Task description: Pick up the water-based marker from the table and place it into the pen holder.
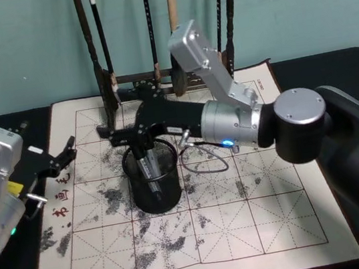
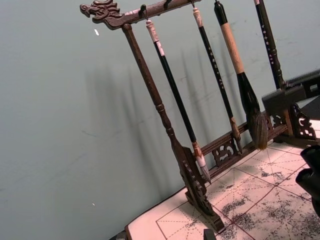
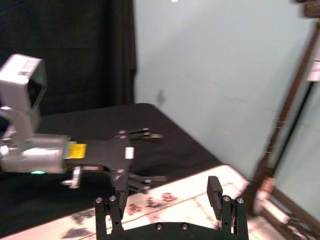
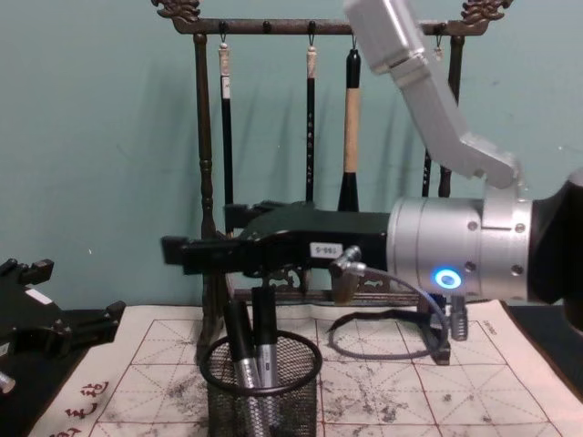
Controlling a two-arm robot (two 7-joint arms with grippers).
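The pen holder (image 1: 153,194) (image 4: 262,391), a black wire-mesh cup, stands on the gridded mat left of centre. Two water-based markers (image 1: 147,168) (image 4: 244,357) with dark caps and grey bodies lean inside it, and their tops reach well above the rim. Directly above the cup hovers my right gripper (image 1: 107,136) (image 4: 205,235) (image 3: 165,207), open, with nothing between its fingers. My left gripper (image 1: 68,156) (image 3: 142,159) (image 4: 66,299) rests open and empty at the mat's left edge, well apart from the cup.
A tall dark wooden brush rack (image 1: 157,77) (image 4: 310,164) (image 2: 172,140) with hanging brushes stands at the back of the ink-stained white mat (image 1: 246,219). A black cable loop (image 1: 204,161) hangs under my right wrist, beside the cup. Black cloth surrounds the mat.
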